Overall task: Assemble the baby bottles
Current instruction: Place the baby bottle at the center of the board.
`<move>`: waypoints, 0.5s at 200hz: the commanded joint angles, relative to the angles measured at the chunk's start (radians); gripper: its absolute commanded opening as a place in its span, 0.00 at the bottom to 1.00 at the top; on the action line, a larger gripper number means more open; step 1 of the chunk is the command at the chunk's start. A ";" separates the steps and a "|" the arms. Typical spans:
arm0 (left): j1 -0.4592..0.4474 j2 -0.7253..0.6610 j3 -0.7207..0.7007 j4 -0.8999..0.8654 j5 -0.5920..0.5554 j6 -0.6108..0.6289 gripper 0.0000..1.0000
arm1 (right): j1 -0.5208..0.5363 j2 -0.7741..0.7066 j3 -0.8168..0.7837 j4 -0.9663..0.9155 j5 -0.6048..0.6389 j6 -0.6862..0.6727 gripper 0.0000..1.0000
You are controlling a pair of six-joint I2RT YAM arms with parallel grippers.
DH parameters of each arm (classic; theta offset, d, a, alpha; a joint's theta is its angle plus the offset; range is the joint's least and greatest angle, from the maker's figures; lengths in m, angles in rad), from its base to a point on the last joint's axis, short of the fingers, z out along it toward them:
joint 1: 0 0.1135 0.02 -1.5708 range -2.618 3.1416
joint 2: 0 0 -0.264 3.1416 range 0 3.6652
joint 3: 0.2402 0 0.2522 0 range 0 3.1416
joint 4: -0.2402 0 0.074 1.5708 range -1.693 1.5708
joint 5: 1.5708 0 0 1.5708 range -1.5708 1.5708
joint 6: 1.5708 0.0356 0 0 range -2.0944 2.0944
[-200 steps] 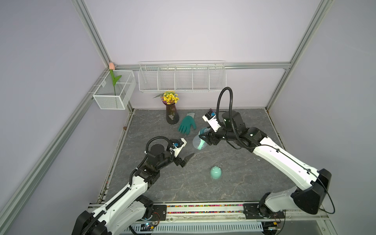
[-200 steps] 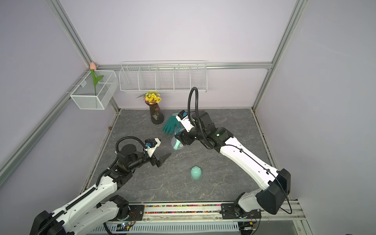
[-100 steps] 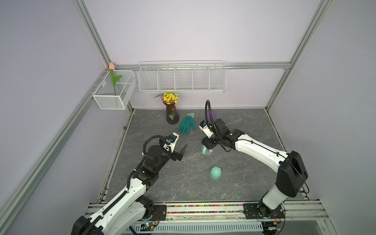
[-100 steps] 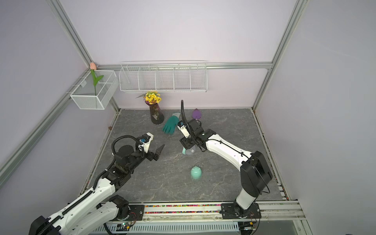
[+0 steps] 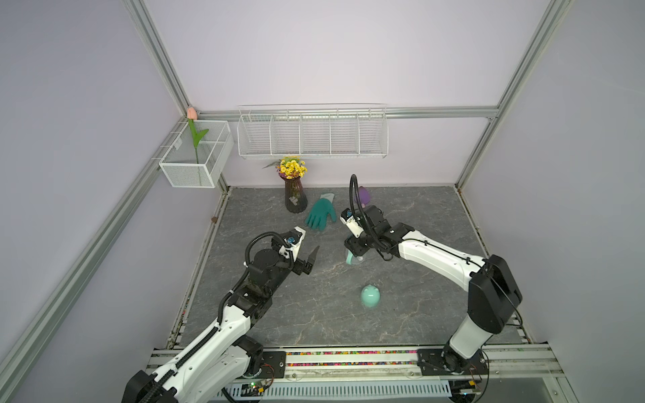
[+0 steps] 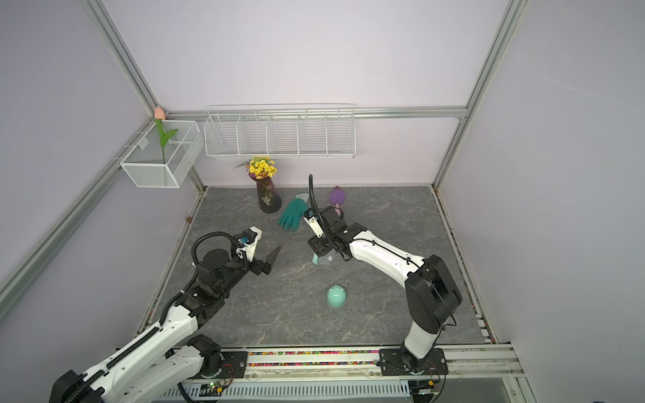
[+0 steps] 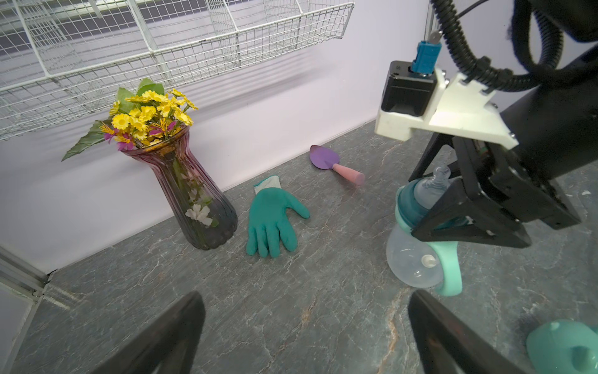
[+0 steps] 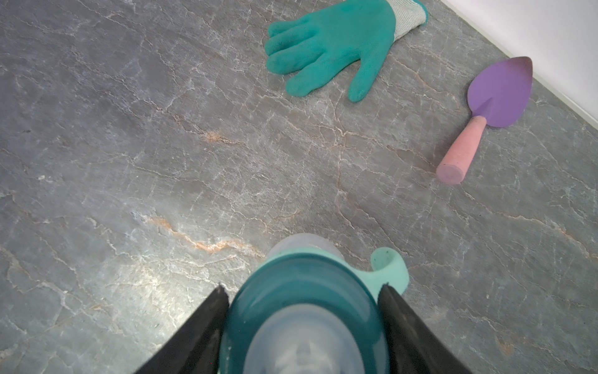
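Note:
The baby bottle (image 5: 353, 259) (image 6: 323, 260) has a clear frosted body (image 7: 411, 259), a mint two-handled ring (image 7: 449, 268) and a teal nipple collar (image 8: 304, 291). It leans at mid-table, low over or on the surface; I cannot tell which. My right gripper (image 5: 353, 249) (image 8: 302, 288) is shut on the collar, one finger on each side. A mint eared dome cap (image 5: 370, 296) (image 6: 336, 296) (image 7: 563, 346) lies alone on the table nearer the front. My left gripper (image 5: 310, 260) (image 6: 272, 260) (image 7: 305, 294) is wide open and empty, to the left of the bottle.
A teal glove (image 5: 321, 216) (image 8: 330, 48), a purple trowel with a pink handle (image 6: 338, 197) (image 8: 498, 94) and a vase of yellow flowers (image 5: 295, 195) sit at the back. Wire baskets (image 5: 312, 132) hang on the back wall, above table height.
The right arm has brought the bottle down from mid-air to low at mid-table, still gripping it. The left gripper drew back a little to the left and stayed open.

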 commanded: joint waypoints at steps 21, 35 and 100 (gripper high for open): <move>0.000 -0.003 -0.005 0.003 -0.002 -0.004 0.99 | -0.005 0.007 -0.026 0.046 -0.001 0.018 0.45; -0.001 -0.002 -0.005 0.003 0.000 -0.003 0.99 | -0.005 -0.001 -0.041 0.063 -0.003 0.025 0.50; 0.000 0.006 -0.003 0.002 0.019 0.000 0.99 | -0.007 -0.051 -0.097 0.082 -0.005 0.043 0.64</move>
